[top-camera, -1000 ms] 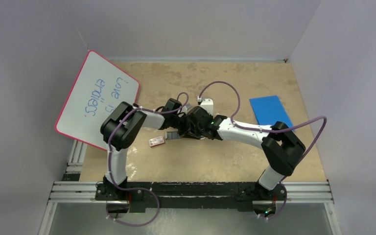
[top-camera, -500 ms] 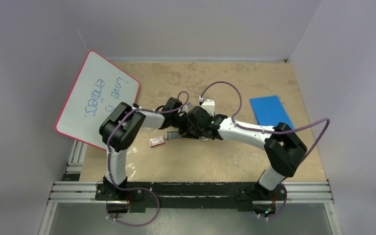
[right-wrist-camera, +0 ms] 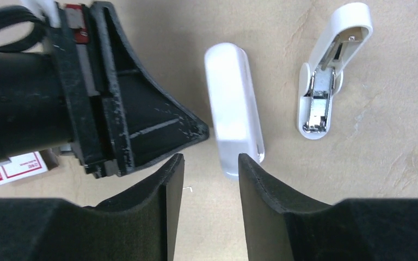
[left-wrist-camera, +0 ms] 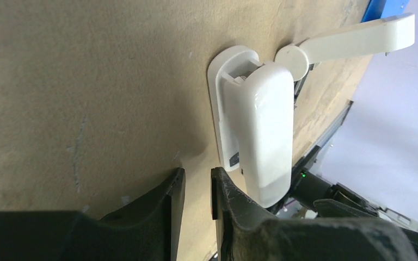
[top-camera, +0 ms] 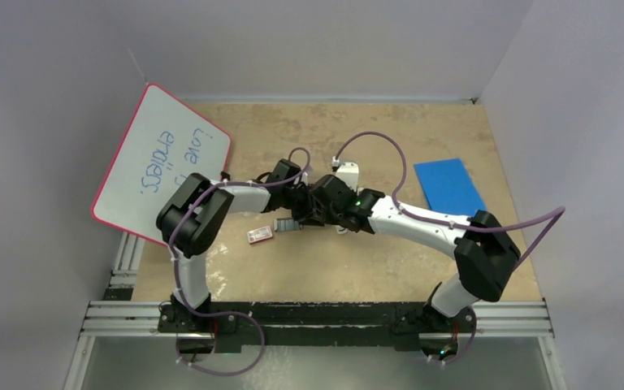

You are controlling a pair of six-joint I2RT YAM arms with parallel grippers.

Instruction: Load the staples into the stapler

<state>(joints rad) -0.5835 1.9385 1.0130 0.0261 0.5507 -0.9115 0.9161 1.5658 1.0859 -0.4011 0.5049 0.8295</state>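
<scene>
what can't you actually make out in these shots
Stapler: top view, covered by the left arm and right arm meeting above it.
Stapler's metal channel: right wrist view, too small and glary to tell if loaded.
Staples: top view, a tiny grey blur; strips uncountable.
Red-and-white box: right wrist view, partly covered by the left gripper, print unreadable.

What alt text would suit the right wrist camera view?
A white plastic bar lies on a tan table just beyond the open right claw. An opened stapler lies to its right; the black left claw fills the left side.
</scene>
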